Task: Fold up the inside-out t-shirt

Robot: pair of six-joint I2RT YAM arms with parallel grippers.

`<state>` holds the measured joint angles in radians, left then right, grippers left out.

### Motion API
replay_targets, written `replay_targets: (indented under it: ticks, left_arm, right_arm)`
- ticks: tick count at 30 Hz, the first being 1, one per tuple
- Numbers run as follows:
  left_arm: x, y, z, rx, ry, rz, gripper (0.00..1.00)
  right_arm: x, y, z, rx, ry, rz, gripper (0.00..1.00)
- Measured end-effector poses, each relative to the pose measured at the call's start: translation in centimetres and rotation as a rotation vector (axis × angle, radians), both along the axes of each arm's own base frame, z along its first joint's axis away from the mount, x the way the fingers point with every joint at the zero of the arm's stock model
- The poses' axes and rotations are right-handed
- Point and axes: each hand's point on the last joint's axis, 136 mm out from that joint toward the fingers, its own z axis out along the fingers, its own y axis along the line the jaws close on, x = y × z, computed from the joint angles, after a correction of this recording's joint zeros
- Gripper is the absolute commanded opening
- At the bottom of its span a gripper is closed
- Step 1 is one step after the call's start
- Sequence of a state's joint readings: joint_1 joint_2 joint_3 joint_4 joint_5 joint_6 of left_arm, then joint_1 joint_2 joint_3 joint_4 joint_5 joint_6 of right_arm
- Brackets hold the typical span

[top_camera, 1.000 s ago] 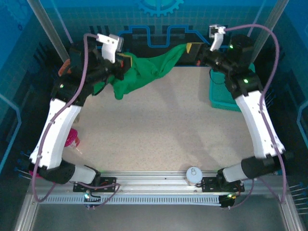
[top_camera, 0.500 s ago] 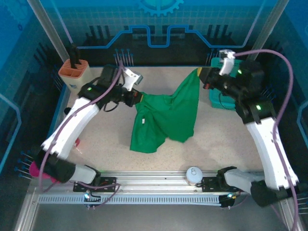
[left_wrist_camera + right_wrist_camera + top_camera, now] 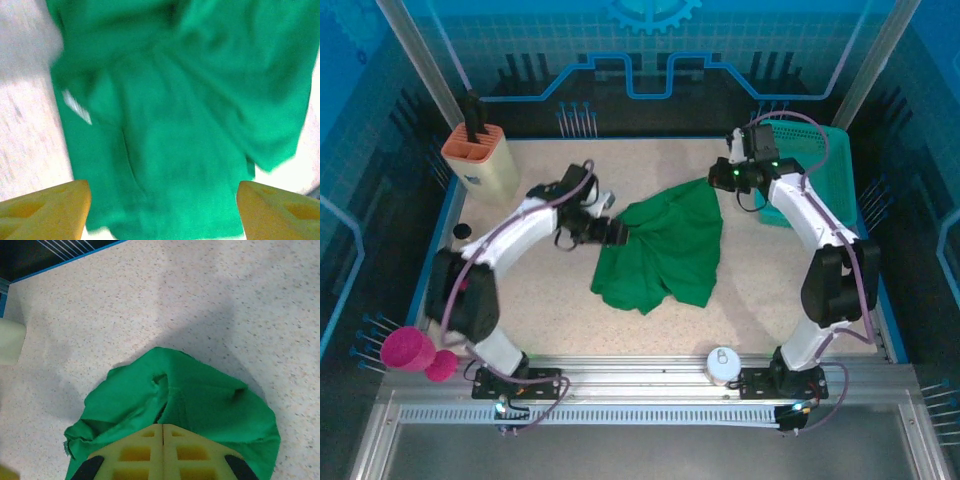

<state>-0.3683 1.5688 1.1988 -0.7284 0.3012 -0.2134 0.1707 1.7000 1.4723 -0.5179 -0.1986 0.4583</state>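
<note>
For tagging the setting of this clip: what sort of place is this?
Probably a lab robot cell, not a home: a speckled table enclosed by a metal frame post and a blue printed back panel, with a mounting rail at its near edge and a green t-shirt as prop.

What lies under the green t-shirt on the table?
The green t-shirt lies crumpled on the speckled table, which shows around it. Whether anything else lies beneath cannot be seen; the cloth covers it.

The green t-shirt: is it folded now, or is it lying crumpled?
Crumpled, not folded. The green t-shirt lies bunched with uneven edges on the table, one corner pinched in the shut right gripper.
</note>
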Motion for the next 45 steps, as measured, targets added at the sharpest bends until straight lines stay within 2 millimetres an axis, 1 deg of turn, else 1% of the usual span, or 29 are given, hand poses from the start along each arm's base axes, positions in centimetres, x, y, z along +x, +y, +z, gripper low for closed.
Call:
replay_targets:
  ticks: [2, 3, 4, 5, 6, 9, 11, 14, 18, 22, 23, 24, 25, 28, 29, 32, 34, 36, 37, 38, 40, 41, 42, 43, 44, 45]
  left_arm:
    - [-2.7, -0.6, -0.4, -0.042, 0.024, 0.004, 0.73]
    - [-3.6, -1.1, -0.9, -0.054, 0.041, 0.001, 0.71]
    - [-4.1, -1.5, -1.4, -0.062, 0.056, 0.001, 0.67]
    - [-4.4, -1.9, -2.1, -0.066, 0.073, -0.001, 0.6]
    - [-4.4, -2.2, -2.7, -0.067, 0.093, 0.004, 0.56]
    - [-3.6, -2.7, -4.2, -0.067, 0.122, 0.045, 0.51]
    - [-3.0, -2.6, -4.7, -0.059, 0.12, 0.074, 0.44]
    - [-2.2, -2.3, -5.0, -0.069, 0.109, 0.117, 0.38]
    - [-0.9, -1.7, -5.8, -0.075, 0.112, 0.178, 0.39]
    - [-0.1, -1.0, -7.1, -0.054, 0.124, 0.225, 0.49]
    - [0.0, -0.9, -7.3, -0.048, 0.128, 0.235, 0.49]
    - [0.0, -0.8, -7.6, -0.041, 0.13, 0.244, 0.48]
    - [-0.1, -0.6, -7.8, -0.034, 0.131, 0.25, 0.41]
    - [-0.5, -0.3, -8.5, -0.024, 0.145, 0.269, 0.06]
    - [-0.6, -0.3, -8.8, -0.024, 0.148, 0.273, 0.0]
    - [-0.6, -0.2, -8.9, -0.021, 0.147, 0.27, 0.0]
    - [-0.7, 0.0, -8.5, -0.008, 0.139, 0.265, 0.0]
    - [-0.8, 0.5, -7.1, 0.014, 0.11, 0.252, 0.0]
    - [-0.6, 0.7, -5.7, 0.023, 0.078, 0.241, 0.0]
    - [-0.3, 0.9, -3.9, 0.029, 0.032, 0.225, 0.0]
    - [0.8, 1.4, 1.0, 0.046, -0.106, 0.189, 0.0]
    - [1.5, 1.8, 4.0, 0.061, -0.198, 0.176, 0.0]
    - [2.3, 2.3, 7.6, 0.078, -0.31, 0.162, 0.0]
    - [2.7, 2.8, 10.4, 0.091, -0.395, 0.153, 0.0]
    - [3.0, 3.3, 13.9, 0.102, -0.5, 0.146, 0.0]
    - [2.8, 3.7, 17.2, 0.111, -0.599, 0.124, 0.0]
  right_arm:
    - [-0.8, -1.2, -0.2, -0.003, 0.002, -0.012, 0.0]
    - [-1.2, -1.8, -0.2, 0.0, 0.005, -0.02, 0.0]
    - [-1.4, -2.3, -0.1, 0.004, 0.002, -0.028, 0.0]
    - [-1.5, -2.7, 0.1, 0.007, -0.002, -0.036, 0.0]
    - [-1.7, -3.0, 0.4, 0.011, -0.007, -0.039, 0.0]
    - [-1.9, -2.9, 1.2, 0.023, -0.025, -0.028, 0.0]
    - [-2.1, -2.8, 1.5, 0.023, -0.035, -0.017, 0.0]
    - [-2.2, -2.8, 1.9, 0.018, -0.047, -0.009, 0.0]
    - [-2.3, -2.8, 2.2, 0.013, -0.058, -0.001, 0.0]
    - [-2.3, -2.7, 2.2, 0.012, -0.06, 0.005, 0.0]
    - [-2.3, -2.7, 2.2, 0.01, -0.059, 0.006, 0.0]
    - [-2.4, -2.7, 2.1, 0.01, -0.058, 0.006, 0.0]
    - [-2.4, -2.7, 2.1, 0.01, -0.055, 0.007, 0.0]
    - [-2.4, -2.7, 2.1, 0.007, -0.055, 0.009, 0.0]
    - [-2.4, -2.8, 2.1, 0.005, -0.056, 0.011, 0.0]
    - [-2.5, -2.8, 2.0, 0.003, -0.054, 0.01, 0.0]
    - [-2.6, -2.9, 2.1, -0.003, -0.053, 0.004, 0.0]
    - [-2.8, -3.3, 2.5, -0.018, -0.062, -0.011, 0.0]
    - [-3.1, -3.7, 3.2, -0.033, -0.075, -0.024, 0.0]
    - [-3.5, -4.1, 4.0, -0.051, -0.096, -0.04, 0.0]
    - [-4.5, -4.9, 6.6, -0.101, -0.166, -0.075, 0.0]
    - [-5.2, -5.3, 8.4, -0.121, -0.214, -0.091, 0.0]
    - [-5.8, -5.6, 10.2, -0.136, -0.26, -0.106, 0.0]
    - [-6.5, -6.0, 12.2, -0.147, -0.309, -0.121, 0.0]
    - [-7.3, -6.4, 14.9, -0.155, -0.375, -0.139, 0.0]
    - [-8.3, -6.9, 17.7, -0.164, -0.442, -0.155, 0.0]
